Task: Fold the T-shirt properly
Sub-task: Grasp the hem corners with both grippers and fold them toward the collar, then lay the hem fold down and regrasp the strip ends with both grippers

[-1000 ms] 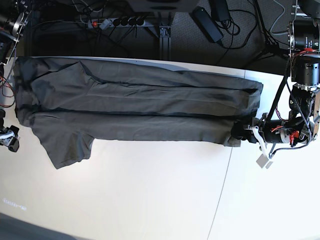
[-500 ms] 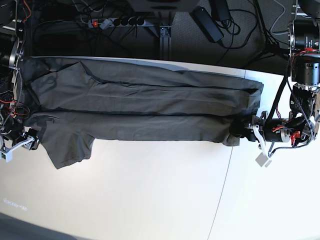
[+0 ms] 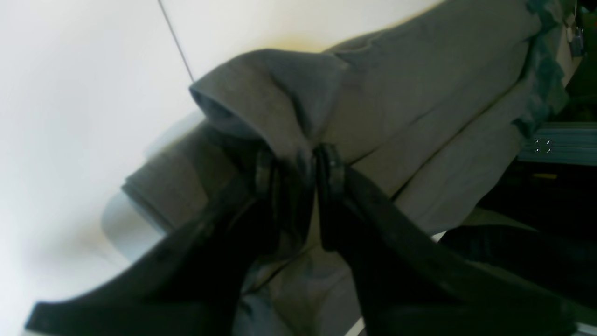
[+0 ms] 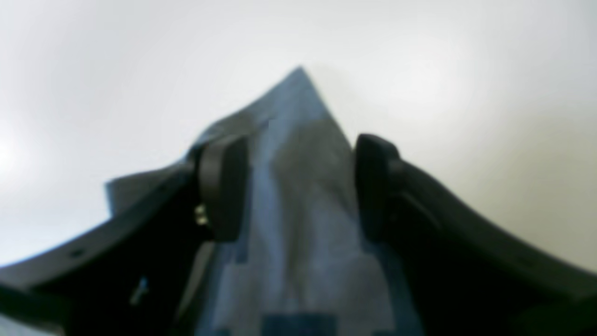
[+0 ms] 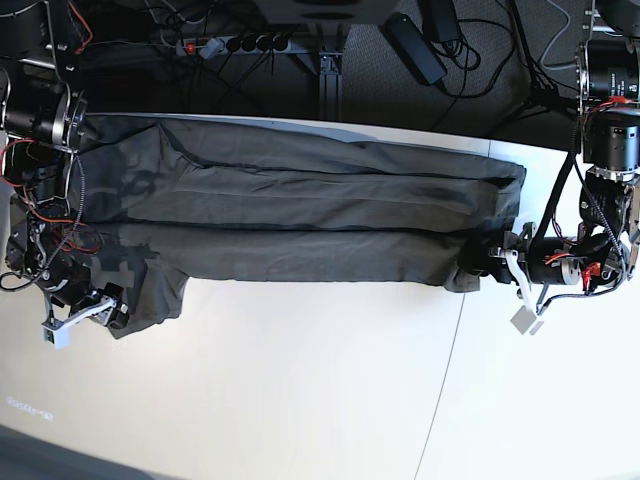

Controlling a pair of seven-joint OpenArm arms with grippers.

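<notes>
Shirt (image 5: pixel 300 215) lies stretched in a long band across the far half of the white table (image 5: pixel 300 400), folded lengthwise so I see two or three long layers running left to right. One sleeve hangs toward me at the left end, and the right end runs just past the thin seam line in the tabletop.

My left gripper (image 5: pixel 487 268) sits at the right side of the base view, raised above the table, at the near corner of the shirt's right end. Through its wrist camera the left gripper (image 3: pixel 298 163) has its two dark fingers drawn nearly together with a bunched fold of the grey shirt (image 3: pixel 419 93) pinched between the pads; the cloth rises in a small hump just past the fingertips and spreads flat beyond. I read that as clamped on fabric.

My right gripper (image 5: pixel 112 312) is at the left side of the base view, down at the sleeve's near edge. Its wrist view is blurry, but the right gripper (image 4: pixel 298 186) shows both fingers spread well apart, with a pointed flap of shirt (image 4: pixel 303 210) lying between them and the white table behind. The pads do not appear to press the cloth, so I take it as not gripping.
</notes>
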